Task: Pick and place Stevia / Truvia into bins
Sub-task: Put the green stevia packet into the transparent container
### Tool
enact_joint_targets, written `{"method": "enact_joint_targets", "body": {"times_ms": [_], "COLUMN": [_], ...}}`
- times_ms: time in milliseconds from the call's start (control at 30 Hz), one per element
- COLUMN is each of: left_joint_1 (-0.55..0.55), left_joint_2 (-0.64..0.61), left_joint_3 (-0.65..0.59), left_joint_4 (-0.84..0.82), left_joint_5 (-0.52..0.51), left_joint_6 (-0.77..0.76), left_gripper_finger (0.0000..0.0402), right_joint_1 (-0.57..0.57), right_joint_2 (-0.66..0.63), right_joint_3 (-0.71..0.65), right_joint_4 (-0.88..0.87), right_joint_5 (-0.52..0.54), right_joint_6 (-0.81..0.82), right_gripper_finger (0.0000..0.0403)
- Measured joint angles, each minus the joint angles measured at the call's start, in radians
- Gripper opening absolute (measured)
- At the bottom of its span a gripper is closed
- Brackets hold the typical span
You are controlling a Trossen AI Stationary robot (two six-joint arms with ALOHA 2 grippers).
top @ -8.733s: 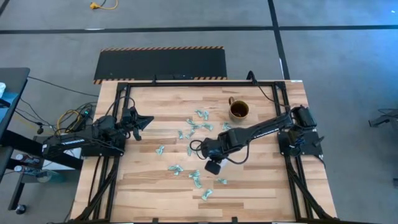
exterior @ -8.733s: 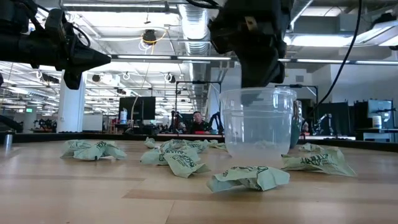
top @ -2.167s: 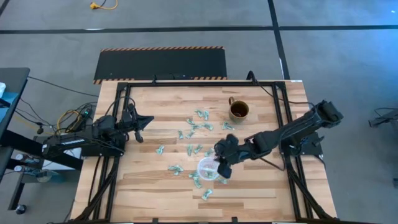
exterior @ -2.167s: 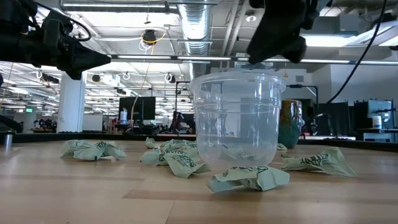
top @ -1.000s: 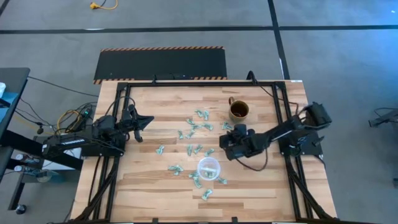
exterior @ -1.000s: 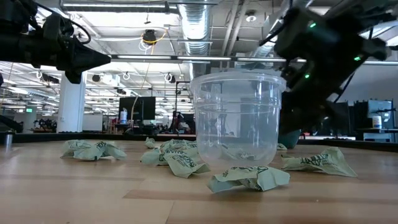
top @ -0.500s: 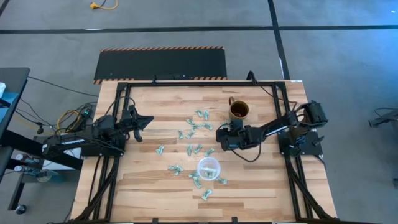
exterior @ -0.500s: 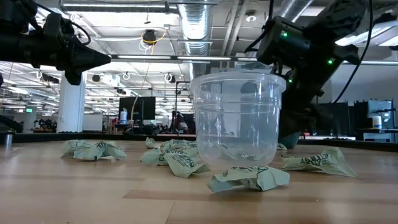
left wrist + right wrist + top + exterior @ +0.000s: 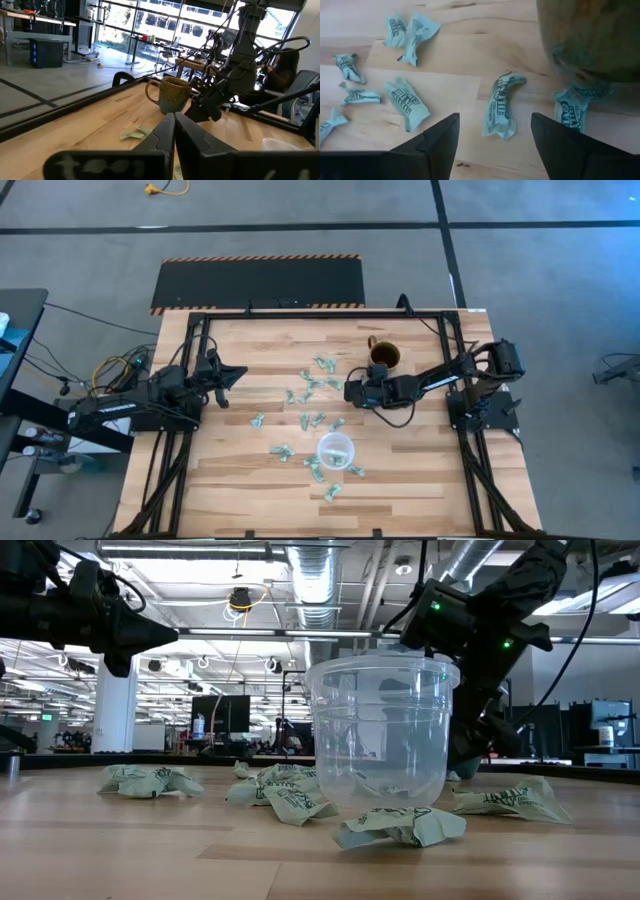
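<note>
High view: right gripper (image 9: 354,392) over the sachets (image 9: 318,384) beside the mug (image 9: 384,357), toward the bench's (image 9: 240,480) far edge; clear cup (image 9: 335,450) nearer the front edge; left gripper (image 9: 232,375) parked at the left side. Low view: cup (image 9: 383,735) upright, sachets around it. Left wrist view: fingers (image 9: 167,131) pressed together. Right wrist view: fingers (image 9: 438,138) spread wide around 1 curled sachet (image 9: 501,104), mug wall (image 9: 592,37) close; risk is a finger clipping the mug or pinching the neighbouring sachet (image 9: 571,107).
</note>
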Motion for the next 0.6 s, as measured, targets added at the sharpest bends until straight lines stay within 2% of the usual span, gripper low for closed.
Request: {"method": "enact_joint_targets", "body": {"times_ms": [167,367,600], "left_joint_1": [0.000,0.000,0.000], "left_joint_2": [0.000,0.000,0.000], "left_joint_3": [0.000,0.000,0.000], "left_joint_4": [0.000,0.002,0.002], "left_joint_5": [0.000,-0.003,-0.005], "left_joint_6": [-0.011,-0.010,-0.010], "left_gripper_finger": [0.0000,0.0000,0.0000], "right_joint_1": [-0.005,-0.048,-0.066], "right_joint_2": [-0.002,0.007,0.007], "right_joint_3": [0.024,0.036,0.037], "right_joint_4": [-0.008,-0.025,-0.045], "right_joint_5": [0.000,-0.067,-0.081], "right_joint_6": [-0.054,-0.062,-0.102], "right_gripper_finger": [0.0223,0.0210,0.0189]}}
